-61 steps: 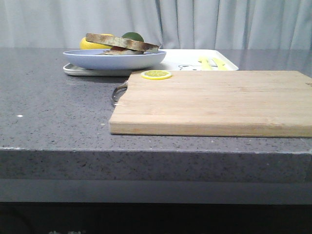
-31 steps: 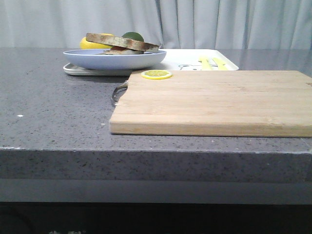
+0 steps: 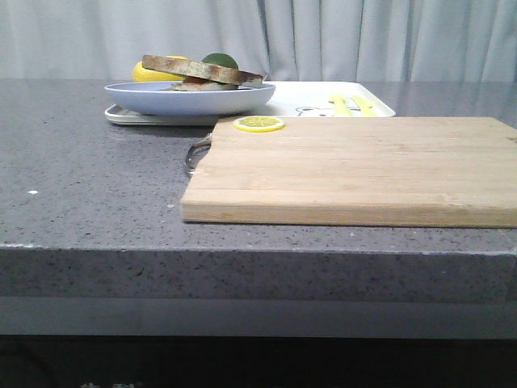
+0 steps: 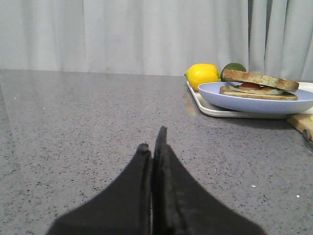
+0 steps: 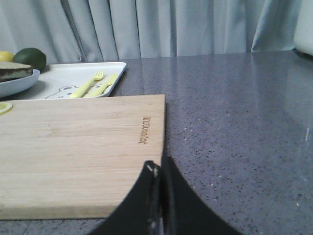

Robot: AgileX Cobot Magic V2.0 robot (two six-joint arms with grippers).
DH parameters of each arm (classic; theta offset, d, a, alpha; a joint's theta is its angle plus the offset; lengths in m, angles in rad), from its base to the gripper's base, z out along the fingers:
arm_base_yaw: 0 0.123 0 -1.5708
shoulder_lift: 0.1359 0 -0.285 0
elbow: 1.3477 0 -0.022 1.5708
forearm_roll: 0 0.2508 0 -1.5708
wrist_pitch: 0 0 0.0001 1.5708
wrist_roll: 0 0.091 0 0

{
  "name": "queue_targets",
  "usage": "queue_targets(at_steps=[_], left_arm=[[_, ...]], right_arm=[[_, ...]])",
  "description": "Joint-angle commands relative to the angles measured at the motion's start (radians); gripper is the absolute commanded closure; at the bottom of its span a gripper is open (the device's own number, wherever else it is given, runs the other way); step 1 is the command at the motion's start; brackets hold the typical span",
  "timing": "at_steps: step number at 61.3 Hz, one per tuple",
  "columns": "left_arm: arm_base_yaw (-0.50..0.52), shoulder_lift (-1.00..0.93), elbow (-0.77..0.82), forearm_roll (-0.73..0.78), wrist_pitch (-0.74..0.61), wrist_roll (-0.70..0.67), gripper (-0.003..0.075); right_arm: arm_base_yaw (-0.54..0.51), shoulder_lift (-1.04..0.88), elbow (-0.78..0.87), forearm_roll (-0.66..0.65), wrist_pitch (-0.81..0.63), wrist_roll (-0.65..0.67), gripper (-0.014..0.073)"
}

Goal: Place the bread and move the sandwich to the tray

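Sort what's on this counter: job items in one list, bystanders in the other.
Job items:
top bread slice
sandwich on the blue plate
white tray

Just lying about:
wooden cutting board
lemon slice
whole lemon
green fruit

Low front view; wrists perhaps tabletop-level.

Cutting board (image 3: pixel 355 166) lies bare except lemon slice (image 3: pixel 259 124).
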Motion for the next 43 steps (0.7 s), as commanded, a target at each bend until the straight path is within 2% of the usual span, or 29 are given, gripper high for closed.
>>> queue_targets(at_steps=[1,43], left_arm=[[0.003,-0.021,0.001,-0.008,-0.083,-0.008,0.0741],[0.003,-0.021,0.001,-0.008,-0.083,-0.008,0.0741]], right_arm=[[-0.016,-0.02,-0.003,-0.05,-0.08,0.1,0.0659],[-0.023,-0.02,-0.003,-0.062,-0.084,0.103,0.0659]])
